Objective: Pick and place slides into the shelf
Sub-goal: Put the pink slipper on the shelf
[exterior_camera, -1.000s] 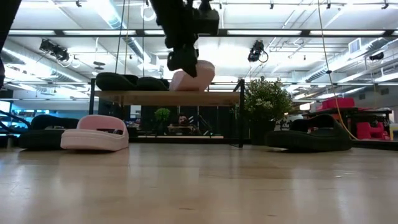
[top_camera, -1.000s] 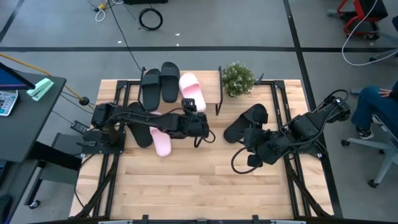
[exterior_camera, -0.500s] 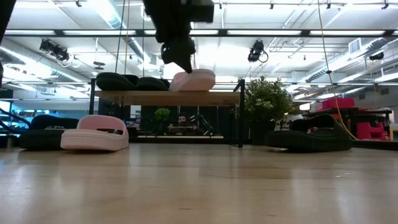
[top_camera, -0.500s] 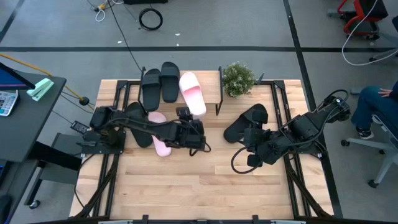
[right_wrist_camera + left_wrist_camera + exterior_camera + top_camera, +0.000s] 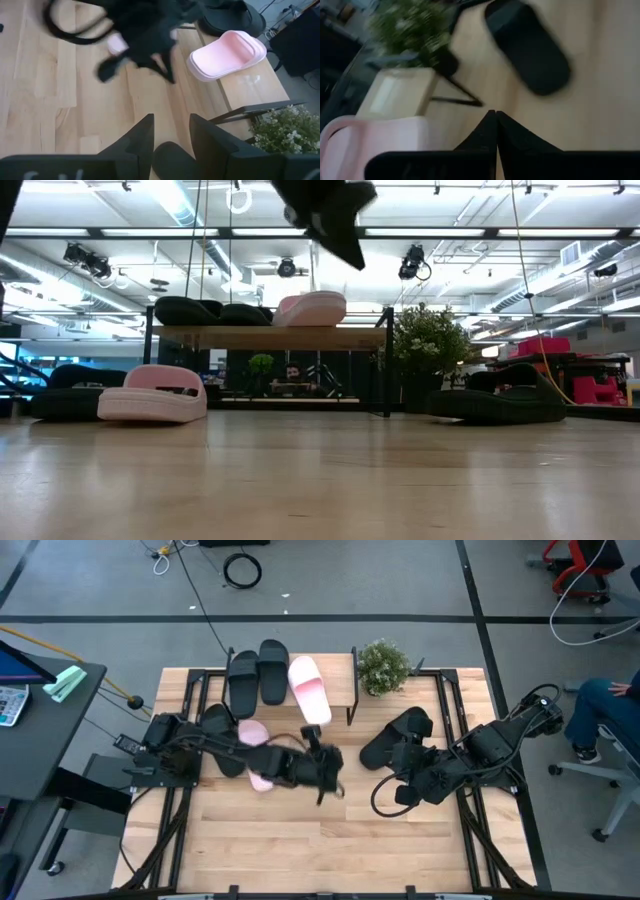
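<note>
Slides: three sit on the shelf (image 5: 340, 668) beyond the closed, empty left end effector (image 5: 322, 780); three remain on the desk (image 5: 300, 850).

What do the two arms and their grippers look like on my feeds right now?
Both arms are black and jointed, with looped black cables along them. The left gripper ends in two dark, tapering fingers meeting at a point. The right gripper has two flat, dark, blade-like fingers. White markings are visible on the right one only.

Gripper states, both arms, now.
Left gripper: shut, empty, over the table.
Right gripper: open, empty, above a black slide.
</note>
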### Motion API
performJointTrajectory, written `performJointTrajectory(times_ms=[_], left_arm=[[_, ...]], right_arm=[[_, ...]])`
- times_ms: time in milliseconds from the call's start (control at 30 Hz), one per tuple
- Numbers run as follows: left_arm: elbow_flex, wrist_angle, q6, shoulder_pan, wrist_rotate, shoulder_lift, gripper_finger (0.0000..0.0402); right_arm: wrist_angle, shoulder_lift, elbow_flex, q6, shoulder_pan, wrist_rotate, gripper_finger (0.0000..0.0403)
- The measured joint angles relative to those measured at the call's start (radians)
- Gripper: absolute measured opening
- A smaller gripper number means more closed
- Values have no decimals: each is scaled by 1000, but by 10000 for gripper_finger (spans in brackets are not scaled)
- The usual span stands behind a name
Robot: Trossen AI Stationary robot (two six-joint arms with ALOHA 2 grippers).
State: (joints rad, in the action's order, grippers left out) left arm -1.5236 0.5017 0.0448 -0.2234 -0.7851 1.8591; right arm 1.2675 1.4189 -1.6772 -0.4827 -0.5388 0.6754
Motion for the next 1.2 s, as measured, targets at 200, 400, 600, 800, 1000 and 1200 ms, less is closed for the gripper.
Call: performJointTrajectory(times_ms=[200, 400, 600, 800, 1000, 1200], left_arm=[[0, -58, -4, 96, 38, 0, 5], [1, -44, 28, 171, 210, 8, 4], [1, 50, 74, 199, 211, 7, 3], [1, 211, 154, 233, 195, 7, 3], [1, 206, 94, 240, 118, -1, 3], [1, 287, 132, 272, 115, -1, 3]], right_arm=[[2, 0, 0, -11, 0, 0, 122], [4, 0, 0, 11, 0, 0, 119], [12, 0, 0, 7, 0, 1, 118], [19, 0, 0, 4, 0, 1, 118], [19, 0, 0, 4, 0, 1, 119], [19, 0, 0, 5, 0, 1, 117]])
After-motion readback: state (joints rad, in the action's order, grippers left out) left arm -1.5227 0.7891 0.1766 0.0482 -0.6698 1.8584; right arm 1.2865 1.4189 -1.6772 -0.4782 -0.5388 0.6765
